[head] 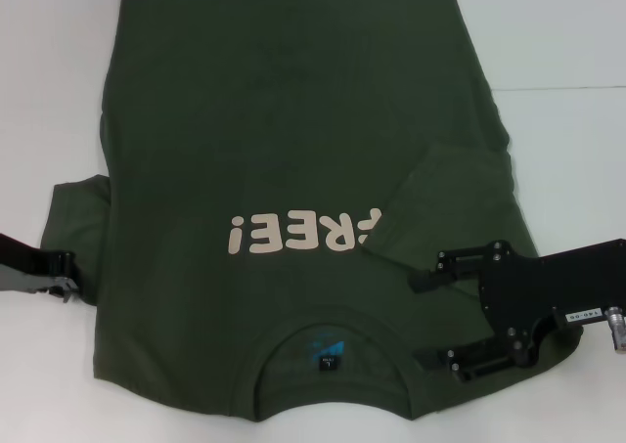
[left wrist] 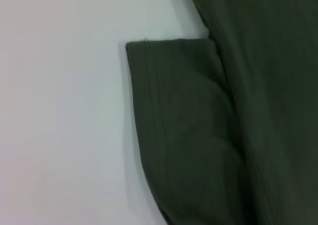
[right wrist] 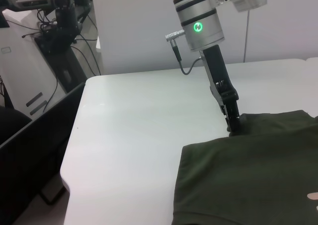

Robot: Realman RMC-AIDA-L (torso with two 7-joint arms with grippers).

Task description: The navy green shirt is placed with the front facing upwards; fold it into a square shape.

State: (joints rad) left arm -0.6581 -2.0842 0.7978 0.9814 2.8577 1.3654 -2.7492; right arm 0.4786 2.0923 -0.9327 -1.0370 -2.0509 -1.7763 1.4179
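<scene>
Lying spread front-up across the middle of the white bench [head: 577,42], hem toward the far edge and collar toward the near edge: the navy green shirt [head: 284,140], cream "FREE!" lettering [head: 298,234] reading upside down from the head view, small blue neck label [head: 328,353] inside the collar. Right sleeve [head: 445,203] already folded inward onto the chest, covering the start of the lettering. Left sleeve [head: 78,218] still out flat toward the bench's left edge, shown close up in the left wrist view [left wrist: 184,130].

Resting low at that left sleeve's cuff, near the bench's left edge: left gripper [head: 65,272], tips touching the sleeve edge in the right wrist view [right wrist: 232,126]; its fingers stand partly open and are closing; whether any cloth is pinched cannot be told.

Hovering over the shirt's right shoulder near the bench's near right corner: right gripper [head: 430,318], fingers spread wide apart, nothing between them.
</scene>
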